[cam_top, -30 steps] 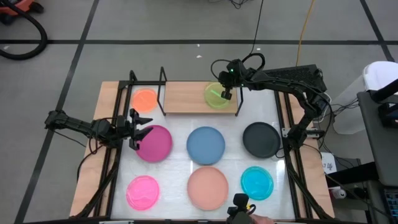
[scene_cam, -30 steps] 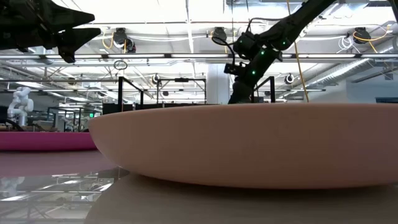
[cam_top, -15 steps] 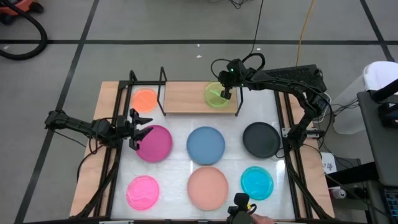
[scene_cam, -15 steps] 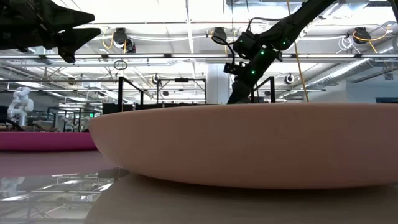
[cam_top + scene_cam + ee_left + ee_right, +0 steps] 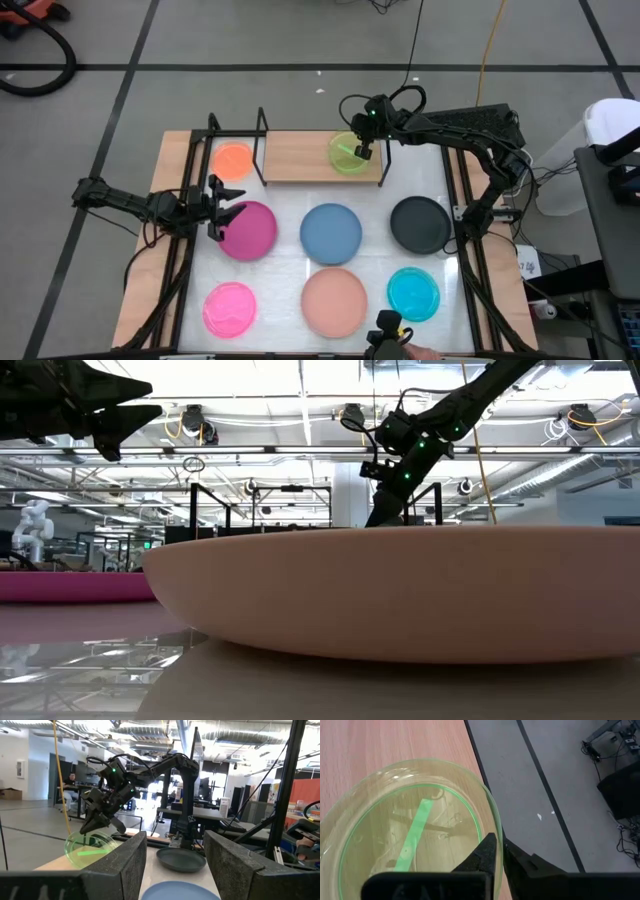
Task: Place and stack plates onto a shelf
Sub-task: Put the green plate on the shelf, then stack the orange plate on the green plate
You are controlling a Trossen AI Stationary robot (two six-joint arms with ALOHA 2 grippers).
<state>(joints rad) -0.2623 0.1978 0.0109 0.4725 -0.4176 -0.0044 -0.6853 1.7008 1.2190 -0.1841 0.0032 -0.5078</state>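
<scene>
The shelf is a light wooden board with black rod uprights at the table's far edge. The small orange plate lies flat at its left end. My right gripper is shut on the small, see-through green plate over the shelf's right end. My left gripper hangs open above the left edge of the magenta plate without touching it. The blue, black, pink, salmon and cyan plates lie flat on the white tabletop. My right gripper pinches the green plate's rim on its right side, with one finger inside the dish and one outside. The fingers slant down from the table's right. The plate sits tilted just over the board; whether its low edge rests there, I cannot tell.
Black uprights stand at the shelf's right end close to my right gripper, and more separate the orange plate from the bare middle of the board. The salmon plate fills the low view. A camera mount sits at the near edge.
</scene>
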